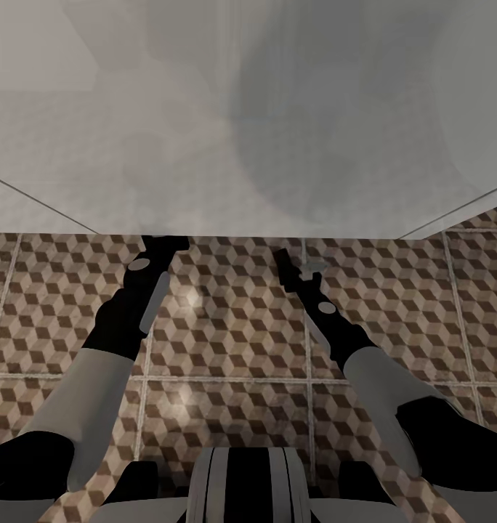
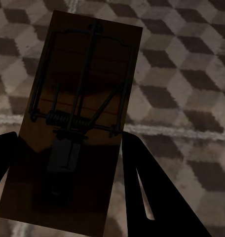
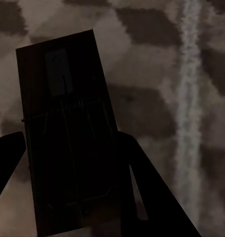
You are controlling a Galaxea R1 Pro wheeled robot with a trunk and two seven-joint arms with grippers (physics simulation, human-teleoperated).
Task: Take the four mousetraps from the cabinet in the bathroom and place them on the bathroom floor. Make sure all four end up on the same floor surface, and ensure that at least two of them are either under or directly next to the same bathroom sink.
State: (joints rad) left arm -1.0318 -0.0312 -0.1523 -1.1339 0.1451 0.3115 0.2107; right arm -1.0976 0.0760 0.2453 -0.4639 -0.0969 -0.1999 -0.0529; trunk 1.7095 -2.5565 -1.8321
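Note:
The left wrist view looks down on a tan mousetrap (image 2: 88, 74) with a wire spring and bar, held between the dark fingers of my left gripper (image 2: 68, 136) just above the cube-patterned bathroom floor (image 2: 191, 89). A second mousetrap (image 3: 63, 98), deep in shadow, sits in my right gripper (image 3: 68, 136) over the tiles. In the head view both arms reach forward and down. My left gripper (image 1: 165, 243) and right gripper (image 1: 288, 265) are at the lower edge of a wide white unit (image 1: 248, 145), which looks like the sink's vanity. The cabinet is out of view.
The white unit spans the upper half of the head view, and its edge runs across above the tiles (image 1: 234, 327). Open tiled floor lies between and beside my arms. My dark base (image 1: 241, 487) shows at the near edge.

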